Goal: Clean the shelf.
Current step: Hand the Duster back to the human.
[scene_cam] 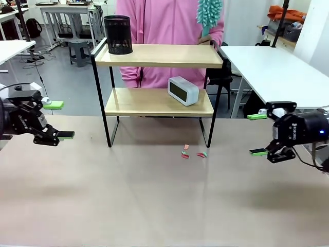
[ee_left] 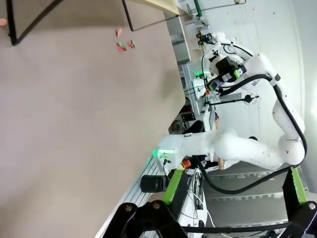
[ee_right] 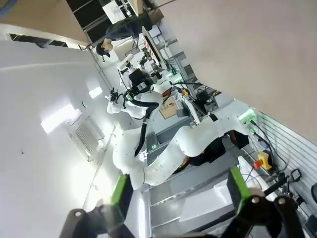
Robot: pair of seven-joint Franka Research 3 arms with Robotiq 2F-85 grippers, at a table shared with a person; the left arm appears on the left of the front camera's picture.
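The shelf stands at the far middle of the table, two light wooden boards in a thin black frame. A black mesh cup sits on the left of its top board, and a white clock rests on the lower one. Small red and green scraps lie on the table by its front right leg. My left gripper hovers open at the left edge, and my right gripper is open at the right; both are empty and far from the shelf. The left wrist view shows a shelf leg and the scraps.
A person in a pink top stands behind the shelf and holds a teal duster above its right end. The brown table spreads wide in front of the shelf. White tables stand to the far left and right.
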